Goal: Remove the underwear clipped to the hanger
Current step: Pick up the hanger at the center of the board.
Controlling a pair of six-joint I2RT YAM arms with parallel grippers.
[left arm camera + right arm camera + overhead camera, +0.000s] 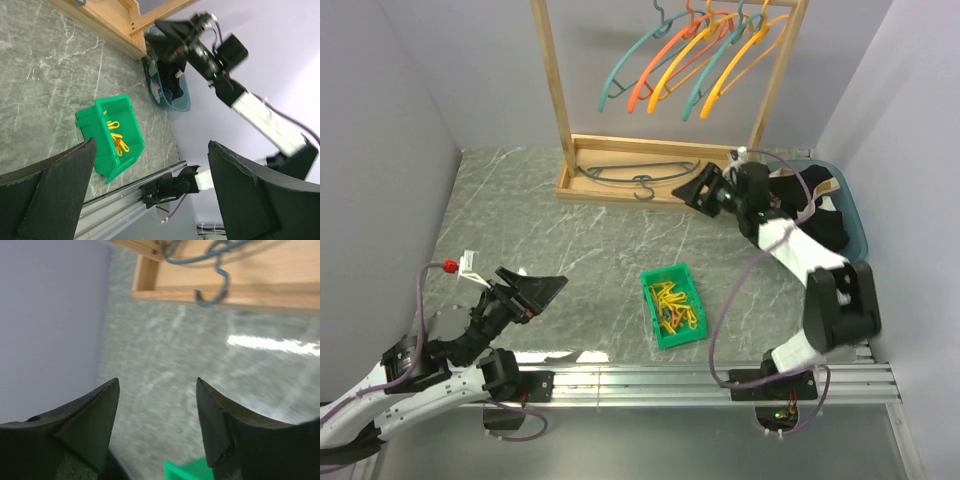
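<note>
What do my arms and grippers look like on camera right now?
The left arm and right arm match: white link shells, black joints, each trailing a looping grey-purple cable. The left gripper and right gripper have black wedge-shaped fingers tapering to blunt tips. A green light glows near the right wrist; a red knob sits by the left arm's cable.

Wore white shells over black joints on the left arm [425,385] and right arm [810,255]; ended in black wedge-shaped fingers [50,195]; trailed purple-grey cables [728,305]; showed a red knob [449,266] on the left side.
</note>
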